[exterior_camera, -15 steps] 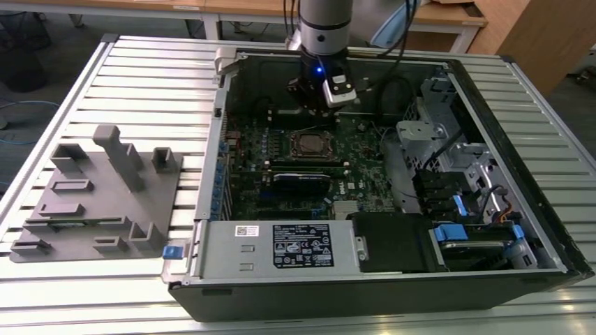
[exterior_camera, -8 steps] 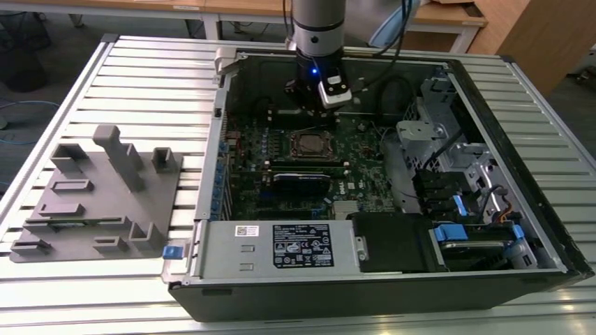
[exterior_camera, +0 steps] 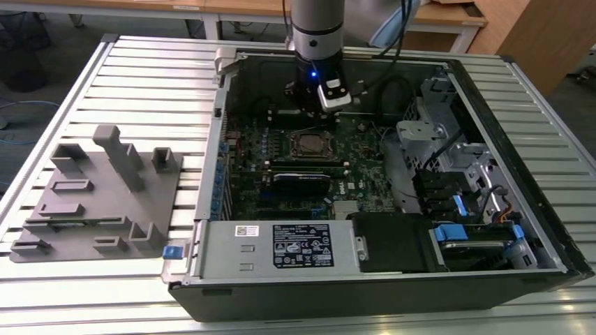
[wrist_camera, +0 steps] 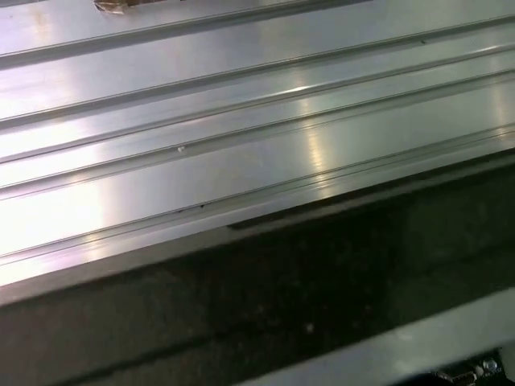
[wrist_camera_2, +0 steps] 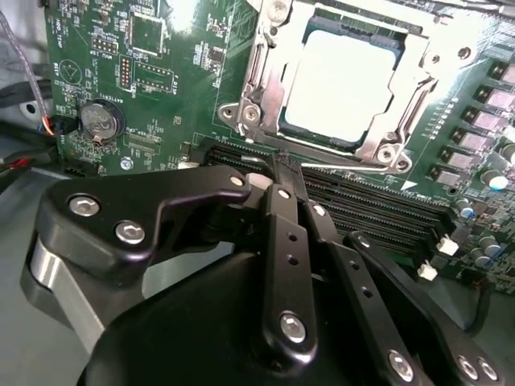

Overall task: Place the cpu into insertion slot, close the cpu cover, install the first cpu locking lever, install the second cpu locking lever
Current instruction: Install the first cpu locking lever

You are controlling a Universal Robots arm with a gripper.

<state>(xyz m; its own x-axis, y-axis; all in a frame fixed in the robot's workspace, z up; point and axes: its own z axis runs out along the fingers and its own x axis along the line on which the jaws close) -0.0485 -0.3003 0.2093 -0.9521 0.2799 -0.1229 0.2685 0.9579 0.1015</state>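
Note:
The cpu [wrist_camera_2: 342, 80], with its silvery top, lies in the insertion slot [exterior_camera: 308, 144] on the green motherboard [wrist_camera_2: 161, 72]. The cpu cover [wrist_camera_2: 269, 76], a thin metal frame, lies flat around it, and the chip shows through its cut-out. A thin metal lever rod [wrist_camera_2: 338, 157] runs along the socket side nearest my fingers. In the second wrist view my gripper [wrist_camera_2: 282, 170] hovers just short of that side. Its black fingers [wrist_camera_2: 283, 241] are shut together with nothing between them. In the exterior view the gripper [exterior_camera: 312, 112] hangs inside the open case, just behind the socket.
The open computer case [exterior_camera: 521, 209] lies on a slatted aluminium table [wrist_camera: 241, 121]. Long black memory slots [wrist_camera_2: 378, 209] run beneath my fingers, beside the socket. A black card [exterior_camera: 300, 183], cables [exterior_camera: 400, 91] and drive bays [exterior_camera: 465, 230] fill the case. A grey fixture [exterior_camera: 93, 195] stands at the exterior view's left.

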